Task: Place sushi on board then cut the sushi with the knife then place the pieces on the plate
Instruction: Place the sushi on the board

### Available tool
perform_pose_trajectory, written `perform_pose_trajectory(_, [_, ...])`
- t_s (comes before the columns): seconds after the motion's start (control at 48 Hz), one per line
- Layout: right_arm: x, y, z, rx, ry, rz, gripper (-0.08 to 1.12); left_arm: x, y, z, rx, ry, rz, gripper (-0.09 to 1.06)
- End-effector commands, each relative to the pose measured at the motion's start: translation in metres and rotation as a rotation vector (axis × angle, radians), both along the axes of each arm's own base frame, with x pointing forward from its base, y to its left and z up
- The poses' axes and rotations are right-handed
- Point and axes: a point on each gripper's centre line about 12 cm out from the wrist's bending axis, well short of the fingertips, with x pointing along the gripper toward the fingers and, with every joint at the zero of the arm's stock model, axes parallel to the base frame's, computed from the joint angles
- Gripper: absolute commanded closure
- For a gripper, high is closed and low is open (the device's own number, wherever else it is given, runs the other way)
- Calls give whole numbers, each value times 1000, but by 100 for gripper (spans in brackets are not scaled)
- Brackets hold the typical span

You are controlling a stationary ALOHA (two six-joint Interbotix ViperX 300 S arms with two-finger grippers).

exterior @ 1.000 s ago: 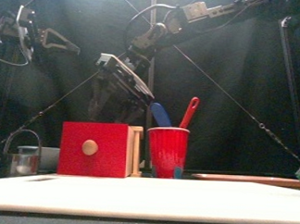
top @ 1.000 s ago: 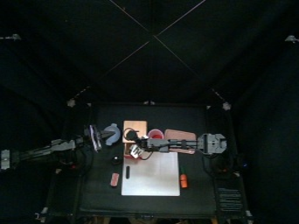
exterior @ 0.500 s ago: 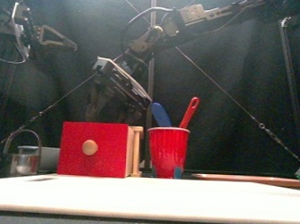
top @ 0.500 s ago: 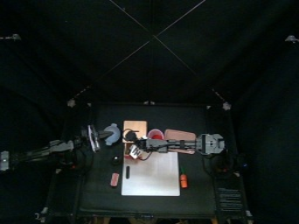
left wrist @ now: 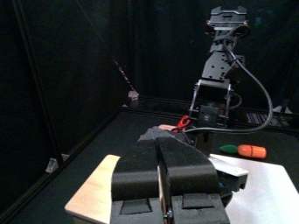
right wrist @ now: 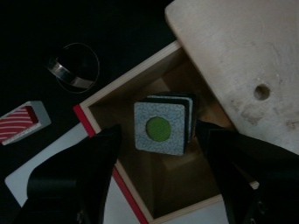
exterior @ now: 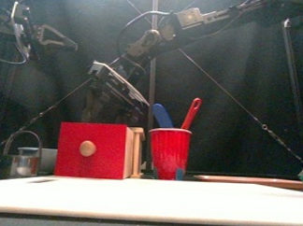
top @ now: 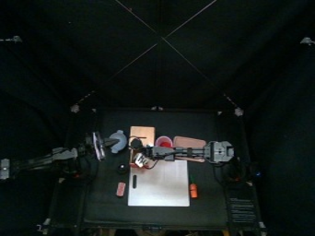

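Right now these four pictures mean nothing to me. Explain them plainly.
This is a robot: two black arms at a table. One camera looks down from above, one looks level from the front edge, one rides on each wrist. On the table lie a white board, a wooden box, a pink tray, and a red cup holding a blue knife and a red knife. The right gripper, jaws open, hangs over a sushi piece inside the box. The left gripper, jaws shut, holds nothing.

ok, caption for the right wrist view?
Right gripper open over green-centred toy sushi roll inside pale wooden box, beside white cutting board.
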Motion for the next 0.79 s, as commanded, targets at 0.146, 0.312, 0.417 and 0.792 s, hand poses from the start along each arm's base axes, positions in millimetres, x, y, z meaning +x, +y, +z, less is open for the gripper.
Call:
perform_pose_trajectory(0.146, [1,-12,20,-13,-37,-18,30,1,0,8,12,-22,-4,90])
perform_pose_trajectory(0.312, [2,-11,26,-16,-50,-16,41,1,0,7,10,-21,-3,90])
perform_pose_trajectory(0.417, [3,-9,35,-20,-61,-11,41,1,0,7,10,-21,-3,90])
perform_pose_trajectory(0.792, [0,6,101,-105,-128,31,41,1,0,7,9,-18,-3,90])
